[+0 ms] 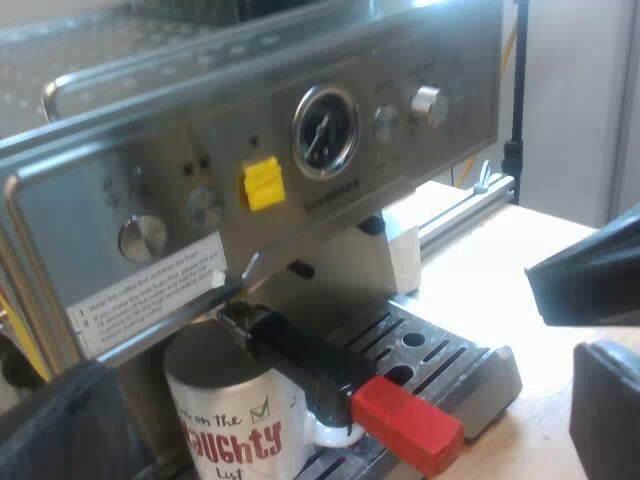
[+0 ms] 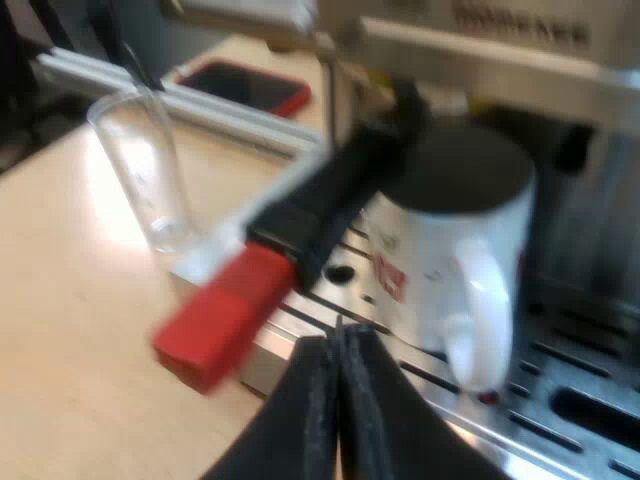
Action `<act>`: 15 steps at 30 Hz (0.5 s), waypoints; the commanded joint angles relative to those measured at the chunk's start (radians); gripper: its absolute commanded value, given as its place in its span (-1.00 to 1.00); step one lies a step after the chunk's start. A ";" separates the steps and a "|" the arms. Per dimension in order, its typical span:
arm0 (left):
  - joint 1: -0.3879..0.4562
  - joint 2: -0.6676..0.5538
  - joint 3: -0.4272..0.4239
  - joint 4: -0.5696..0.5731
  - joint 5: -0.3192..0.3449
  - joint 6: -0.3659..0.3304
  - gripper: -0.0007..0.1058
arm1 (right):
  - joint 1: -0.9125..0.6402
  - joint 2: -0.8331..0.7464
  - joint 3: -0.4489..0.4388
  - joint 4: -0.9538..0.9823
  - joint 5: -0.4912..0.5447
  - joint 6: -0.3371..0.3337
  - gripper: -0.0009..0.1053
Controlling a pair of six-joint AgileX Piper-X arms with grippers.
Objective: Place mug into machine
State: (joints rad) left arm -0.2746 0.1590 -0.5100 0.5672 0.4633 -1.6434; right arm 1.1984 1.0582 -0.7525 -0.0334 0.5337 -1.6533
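A: What do we see of the machine [image 1: 300,150]?
B: Its steel front, standing on the pale bench [image 2: 60,300].
A: And the tray [image 1: 450,365]?
B: Slotted metal at the machine's foot. The mug [image 2: 450,250] stands upright on it, right under the holder [image 1: 300,350].
A: So where do we put the mug?
B: In the machine, on the tray. It is white with red lettering, and its ear is turned out toward our right claw [image 2: 338,340].
A: How is that claw?
B: Its fingers are pressed together with nothing between them. It hovers near the tray's front edge, close to the mug's ear but apart from it.
A: Our left claw [image 1: 330,400]?
B: Spread wide, a dark finger at each side, gripping nothing. It faces the machine's front, apart from the mug.
A: The holder?
B: Locked into the machine's front. Its dark handle reaches out over the mug's rim, and the red end [image 1: 405,425] points toward the tray's front edge.
A: Smaller things?
B: We see a clear glass [image 2: 150,180] upright on the bench just beside the tray, and a red phone [image 2: 245,87] farther off. On the machine's face are a round gauge [image 1: 325,130] and a yellow tag [image 1: 263,183].
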 commanded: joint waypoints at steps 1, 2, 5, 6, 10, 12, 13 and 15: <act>-0.005 -0.026 -0.027 0.034 -0.004 -0.004 0.73 | 0.004 0.000 -0.042 -0.007 0.040 -0.011 -0.98; -0.005 -0.029 -0.029 0.037 -0.004 -0.004 0.73 | 0.004 0.001 -0.044 -0.009 0.042 -0.011 -0.98; -0.005 -0.032 -0.043 0.068 -0.004 -0.004 0.73 | 0.004 0.016 -0.076 -0.015 0.105 -0.011 -0.98; -0.005 -0.032 -0.043 0.071 -0.004 -0.004 0.73 | 0.004 0.029 -0.093 -0.016 0.117 -0.011 -0.98; -0.005 -0.032 -0.043 0.071 0.001 -0.004 0.73 | 0.004 0.088 -0.143 -0.018 0.120 -0.011 -0.98; -0.005 -0.032 -0.043 0.071 0.006 -0.004 0.73 | 0.004 0.117 -0.165 -0.033 0.129 -0.011 -0.98; -0.005 -0.032 -0.043 0.071 0.005 -0.004 0.73 | 0.004 0.139 -0.182 -0.051 0.141 -0.016 -0.98; -0.005 -0.032 -0.043 0.071 0.005 -0.004 0.73 | 0.004 0.167 -0.208 -0.067 0.149 -0.035 -0.98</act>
State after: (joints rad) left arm -0.2746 0.1307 -0.5420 0.6432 0.4642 -1.6434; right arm 1.2009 1.2215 -0.9414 -0.0759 0.6712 -1.6660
